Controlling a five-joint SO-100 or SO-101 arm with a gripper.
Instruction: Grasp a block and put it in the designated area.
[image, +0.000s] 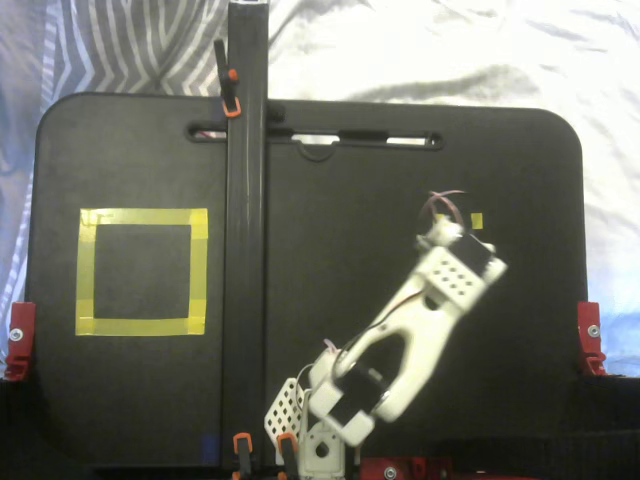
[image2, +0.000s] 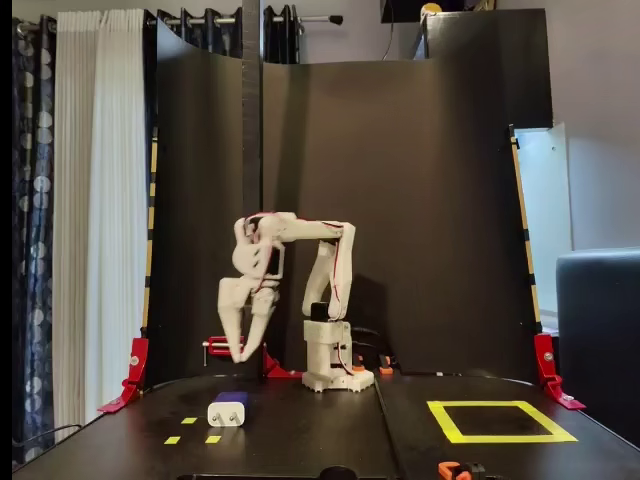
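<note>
The block (image2: 228, 410), dark blue with a white face, lies on the black table at the left of a fixed view taken from the front. My gripper (image2: 241, 355) hangs point-down above it and slightly to its right, clear of it, fingers meeting at the tips with nothing between them. From above, in the other fixed view, the white wrist (image: 455, 272) covers the block and the fingertips. The designated area, a yellow tape square (image: 142, 217), lies far left in that view and at the right (image2: 497, 437) in the front view.
A tall black post (image: 246, 200) stands left of the arm, away from the yellow square, seen from the front (image2: 251, 180). Tiny yellow tape squares (image2: 189, 420) (image: 477, 220) surround the block. Red clamps (image: 590, 335) (image2: 132, 375) grip the table edges. A black backdrop stands behind the arm base (image2: 335, 372).
</note>
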